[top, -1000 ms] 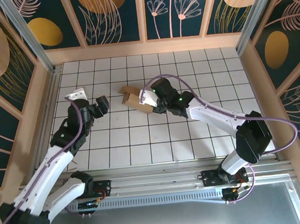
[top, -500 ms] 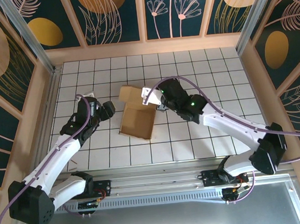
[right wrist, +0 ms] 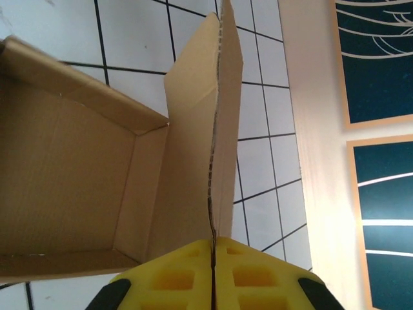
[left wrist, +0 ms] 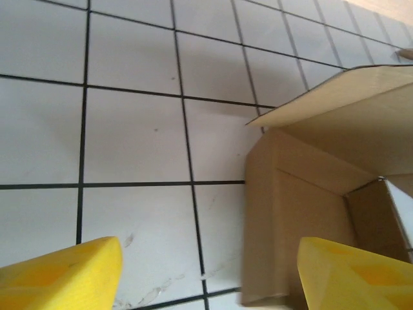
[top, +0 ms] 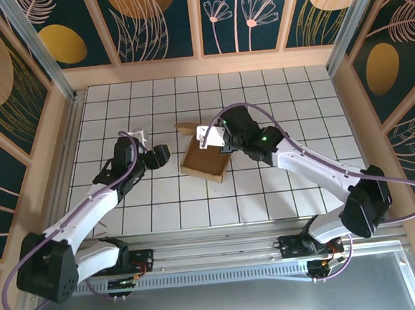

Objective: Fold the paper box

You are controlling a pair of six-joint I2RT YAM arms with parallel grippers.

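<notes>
The paper box (top: 206,159) is plain brown cardboard, an open tray with raised walls, lying mid-table. My right gripper (top: 219,142) is shut on the box's far-right wall; in the right wrist view the cardboard wall (right wrist: 216,135) runs edge-on into the closed yellow fingers (right wrist: 255,274). My left gripper (top: 162,156) stands open just left of the box. In the left wrist view its yellow fingertips (left wrist: 64,274) straddle bare tile and the box's near wall (left wrist: 290,226), apart from it.
White tiled table (top: 283,106) inside a wooden frame with dark patterned panels (top: 154,23). A loose flap of the box (top: 184,126) sticks out toward the back. A metal rail (top: 214,235) runs along the near edge.
The right gripper has drawn the box rightward and turned it; it looks smaller and more folded up. The left gripper has moved right toward the box's left side.
</notes>
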